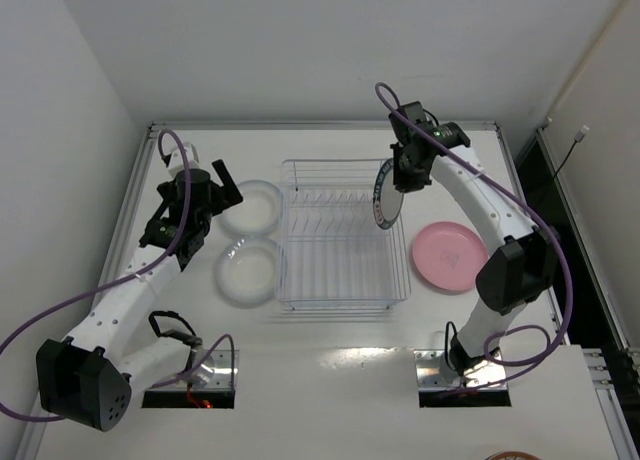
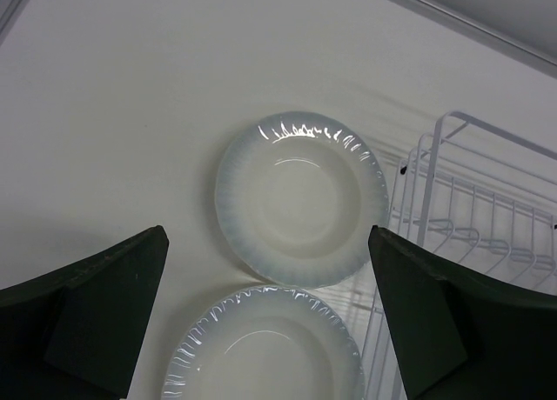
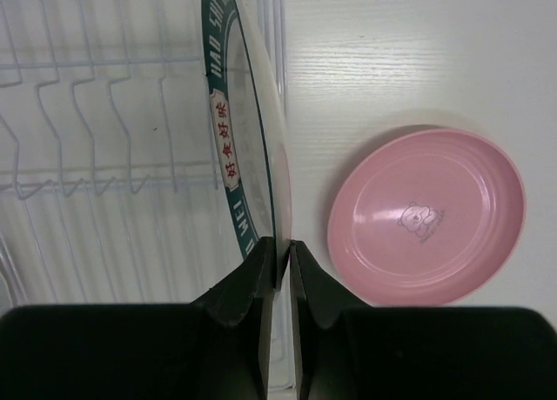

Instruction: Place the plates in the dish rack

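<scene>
My right gripper [image 1: 400, 175] is shut on the rim of the white plate with the blue-green patterned rim [image 1: 385, 197]. It holds the plate on edge, upright, above the right side of the dish rack [image 1: 340, 290]. In the right wrist view the plate [image 3: 233, 113] runs up from my gripper [image 3: 280, 259], with the rack prongs [image 3: 104, 130] to its left. The pink plate [image 1: 449, 256] lies flat right of the rack. Two translucent whitish plates [image 1: 250, 206] [image 1: 248, 272] lie flat left of the rack. My left gripper [image 1: 218, 185] is open above them, seen in its wrist view [image 2: 270, 313].
A raised metal rim [image 1: 135, 195] borders the table on the left, back and right. The rack corner [image 2: 452, 209] shows in the left wrist view right of the far whitish plate [image 2: 300, 210] and the near one [image 2: 265, 352]. The pink plate [image 3: 426, 216] lies close beside the held plate.
</scene>
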Controlling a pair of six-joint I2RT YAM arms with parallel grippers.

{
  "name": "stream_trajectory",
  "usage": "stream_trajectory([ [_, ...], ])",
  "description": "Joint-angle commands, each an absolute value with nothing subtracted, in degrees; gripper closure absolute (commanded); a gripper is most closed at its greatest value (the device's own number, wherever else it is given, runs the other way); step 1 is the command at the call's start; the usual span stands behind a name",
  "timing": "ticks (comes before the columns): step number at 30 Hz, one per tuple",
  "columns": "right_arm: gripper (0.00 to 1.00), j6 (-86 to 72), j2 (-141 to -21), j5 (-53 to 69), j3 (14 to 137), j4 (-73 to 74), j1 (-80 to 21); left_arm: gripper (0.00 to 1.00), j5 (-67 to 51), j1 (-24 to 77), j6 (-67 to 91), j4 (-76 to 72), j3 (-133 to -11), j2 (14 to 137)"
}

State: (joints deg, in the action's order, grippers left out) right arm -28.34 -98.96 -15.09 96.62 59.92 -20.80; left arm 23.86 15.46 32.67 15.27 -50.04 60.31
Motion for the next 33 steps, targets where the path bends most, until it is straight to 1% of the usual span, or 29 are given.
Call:
stream_trajectory([
  [1,0.92,-29.3,-97.7,-10.9,95.8,59.6,-22.1,0.00,24.5,16.0,33.5,14.9,-49.3,58.7],
  [3,0.88,-29.3,-97.7,-10.9,95.8,59.6,-22.1,0.00,24.5,16.0,33.5,14.9,-49.3,58.7],
  [9,0.85,-29.3,-97.7,-9.8,95.3,59.1,-22.1,0.00,25.0,16.5,33.5,14.9,-49.3,58.7],
  [10,0.82,-29.3,-97.7,-9.8,95.3,59.1,-22.1,0.00,25.0,16.5,33.5,14.9,-48.8,58.7],
  [12,0.80,-29.3,-97.7,-9.2,94.7,59.1,-22.1,0.00,25.0,16.5,33.5,14.9,-48.8,58.2],
  [15,0.74,-29.3,-96.2,-10.5,94.7,59.1,-22.1,0.00,25.0,16.5,33.5,14.9,-48.8,58.2],
  [19,0.52,-29.3,-94.7,-13.1,99.3,62.0,-21.5,0.00,25.6,16.5,34.0,14.9,-48.8,58.2],
  [20,0.01,-29.3,-94.7,-14.1,101.9,62.8,-20.9,0.00,25.6,16.5,34.0,14.9,-48.8,58.2],
  [23,0.00,-29.3,-94.7,-21.2,108.1,68.5,-18.7,0.00,25.6,16.5,34.0,14.9,-48.8,58.2],
  [24,0.00,-31.5,-94.7,-26.1,110.7,72.6,-18.0,0.00,25.6,16.5,34.0,14.9,-48.8,58.2],
  [26,0.00,-33.3,-92.3,-29.6,111.4,75.1,-14.6,0.00,25.6,16.5,34.0,14.9,-48.8,58.2],
  [27,0.00,-32.8,-91.0,-28.1,109.6,73.9,-12.7,0.00,25.6,16.5,34.0,14.9,-48.8,58.2],
  [28,0.00,-32.8,-89.5,-26.9,107.7,73.2,-8.2,0.00,25.6,16.5,34.0,14.2,-48.8,58.7],
  [29,0.00,-32.8,-86.4,-23.0,105.1,72.3,-5.4,0.00,25.1,16.5,34.5,14.2,-48.8,58.7],
  [30,0.00,-32.8,-84.9,-19.5,98.0,69.7,-2.1,0.00,25.0,16.5,34.5,14.2,-48.8,58.7],
  [31,0.00,-32.8,-83.4,-15.6,93.7,68.1,1.4,0.00,25.0,16.5,34.5,13.7,-48.8,58.7],
  [32,0.00,-32.8,-82.0,-8.5,89.5,66.3,7.4,0.00,24.5,16.5,34.5,13.7,-48.8,58.7],
  [33,0.00,-32.8,-80.6,-5.8,82.0,64.5,9.8,0.00,24.5,16.5,34.5,13.7,-48.8,58.7],
])
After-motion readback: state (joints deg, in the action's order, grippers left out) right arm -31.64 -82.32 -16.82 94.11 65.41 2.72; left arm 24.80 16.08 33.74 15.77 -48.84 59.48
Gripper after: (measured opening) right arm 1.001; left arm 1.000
